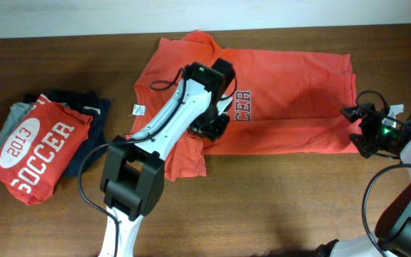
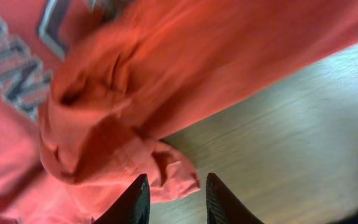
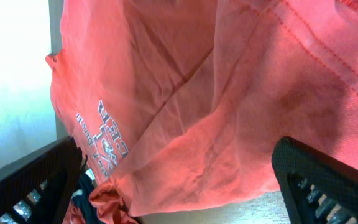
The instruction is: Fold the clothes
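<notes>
Nearest the front edge of the table there's bare wood grain, smooth and hard, and then here's the left tool, fingers a little apart, a crumpled nub of cloth held between the tips. That cloth is the orange-red T-shirt, lying flat across the middle and right of the table toward the far edge, one flap trailing toward the front. It reads as light, limp knit cotton: it bunches, creases and will sag, so take it at a doubled edge or the stitched hem, not mid-panel. Over at the right edge of the table the right tool stands wide apart at the shirt's hem, holding nothing. Farther back, the dark chest print shows, and the small white neck tag. Off at the left edge sits a folded stack, red on navy and grey.
</notes>
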`<state>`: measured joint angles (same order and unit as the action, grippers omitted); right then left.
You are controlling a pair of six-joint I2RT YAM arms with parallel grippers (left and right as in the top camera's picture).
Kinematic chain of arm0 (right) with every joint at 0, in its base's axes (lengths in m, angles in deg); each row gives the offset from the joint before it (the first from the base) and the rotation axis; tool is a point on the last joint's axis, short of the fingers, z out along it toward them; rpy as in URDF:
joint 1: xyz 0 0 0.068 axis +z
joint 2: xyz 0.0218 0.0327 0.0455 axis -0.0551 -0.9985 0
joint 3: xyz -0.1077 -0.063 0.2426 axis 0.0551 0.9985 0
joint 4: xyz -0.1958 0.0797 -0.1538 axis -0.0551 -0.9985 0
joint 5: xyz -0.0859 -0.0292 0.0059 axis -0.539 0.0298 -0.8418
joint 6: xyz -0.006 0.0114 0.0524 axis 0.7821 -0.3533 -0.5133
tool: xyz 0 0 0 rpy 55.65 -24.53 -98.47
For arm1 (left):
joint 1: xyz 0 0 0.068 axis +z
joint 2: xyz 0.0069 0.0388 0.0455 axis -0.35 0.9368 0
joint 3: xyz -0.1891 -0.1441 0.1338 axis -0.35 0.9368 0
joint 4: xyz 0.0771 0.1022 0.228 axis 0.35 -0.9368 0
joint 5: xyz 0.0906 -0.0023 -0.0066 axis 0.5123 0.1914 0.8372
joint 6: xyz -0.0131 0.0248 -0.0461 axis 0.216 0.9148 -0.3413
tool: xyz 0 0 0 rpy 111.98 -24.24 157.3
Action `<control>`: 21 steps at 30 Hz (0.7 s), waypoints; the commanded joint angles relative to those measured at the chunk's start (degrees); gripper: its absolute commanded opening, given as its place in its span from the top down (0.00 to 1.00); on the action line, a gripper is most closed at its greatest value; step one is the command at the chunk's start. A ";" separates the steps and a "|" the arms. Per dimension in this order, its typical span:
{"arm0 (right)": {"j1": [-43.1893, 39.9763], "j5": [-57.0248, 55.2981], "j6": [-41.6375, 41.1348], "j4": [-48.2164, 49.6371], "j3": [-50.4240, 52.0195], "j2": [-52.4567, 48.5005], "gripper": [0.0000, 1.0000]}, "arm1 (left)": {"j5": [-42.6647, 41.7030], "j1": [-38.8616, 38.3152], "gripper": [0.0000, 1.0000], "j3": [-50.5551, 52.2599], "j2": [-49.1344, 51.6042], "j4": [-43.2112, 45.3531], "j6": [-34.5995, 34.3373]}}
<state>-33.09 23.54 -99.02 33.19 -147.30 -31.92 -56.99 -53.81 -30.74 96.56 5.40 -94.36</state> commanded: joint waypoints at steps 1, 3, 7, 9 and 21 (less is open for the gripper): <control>-0.20 1.03 1.03 0.20 -0.66 -0.13 0.01 | 6.91 -1.75 0.70 3.19 -0.37 -1.49 -3.87; -0.20 0.98 1.05 0.22 -0.66 -0.13 0.01 | 14.64 -3.61 0.70 4.31 -0.37 -3.23 -3.89; -0.20 0.09 1.46 0.15 -0.66 -0.13 0.01 | 20.59 -8.09 0.67 5.68 -0.37 -2.60 -3.96; -0.20 0.00 1.46 0.07 -0.63 -0.13 0.01 | 20.48 -9.70 0.64 6.62 -0.37 -1.92 -4.85; -0.20 -0.02 1.49 -0.68 -0.63 -0.13 0.01 | 19.12 -12.59 0.61 14.45 -0.37 2.51 -5.77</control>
<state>-33.09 23.44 -98.63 32.69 -147.30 -31.92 -39.07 -66.90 -17.95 96.56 7.03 -99.57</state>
